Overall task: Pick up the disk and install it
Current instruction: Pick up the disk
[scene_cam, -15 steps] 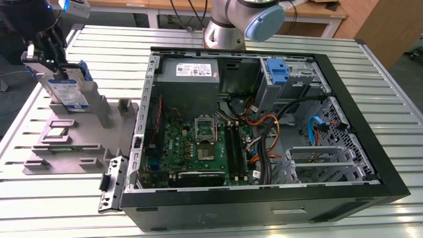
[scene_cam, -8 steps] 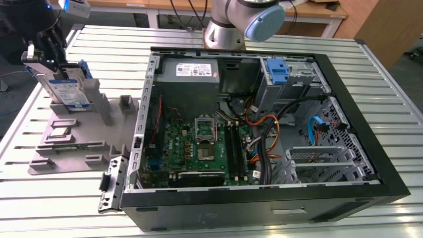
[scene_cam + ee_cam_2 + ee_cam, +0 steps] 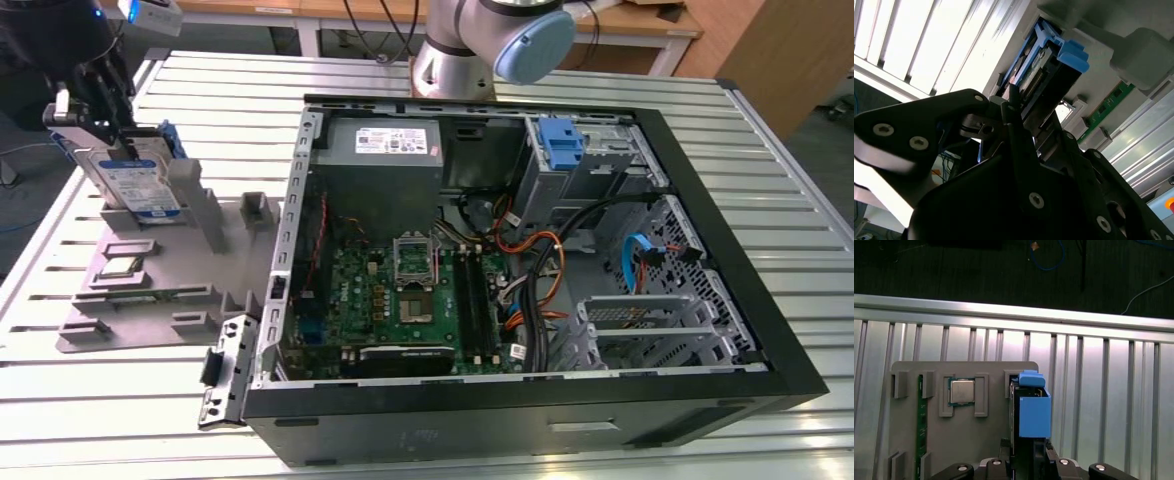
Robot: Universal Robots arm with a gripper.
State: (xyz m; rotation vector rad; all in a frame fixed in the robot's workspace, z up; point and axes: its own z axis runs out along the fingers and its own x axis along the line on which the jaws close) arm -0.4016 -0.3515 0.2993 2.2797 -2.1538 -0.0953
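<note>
The slatted metal desk (image 3: 120, 410) carries an open computer case (image 3: 507, 420) lying on its side, with its green main board (image 3: 400, 290), cables and grey power supply box (image 3: 387, 150) exposed. The robot arm's base (image 3: 461, 60) stands behind the case. Inside the case, on the exterior view's right, a bare blue bracket (image 3: 563, 145) sits in the upper bay and a metal cage (image 3: 641, 325) lower down looks empty, so the install is judged not yet done. Beside the case, on the exterior view's left, lies a grey holder (image 3: 147, 300) with upright slots. The disk (image 3: 134, 180) stands upright on it, well apart from the case's bays, with its label facing the camera and a blue rail along its edge. Whether its lower end rests in the slot or has just cleared it cannot be told. The jaws sit at the disk's upper end, one on each face, and look closed against it, most plainly in the second wrist view, where the disk (image 3: 1049, 65) runs out from between them. So the task appears to be at the pick-up, with the carry and fitting left. In the first wrist view a square chip (image 3: 961, 391) and a green memory strip (image 3: 919, 430) rest in the holder's other slots.
</note>
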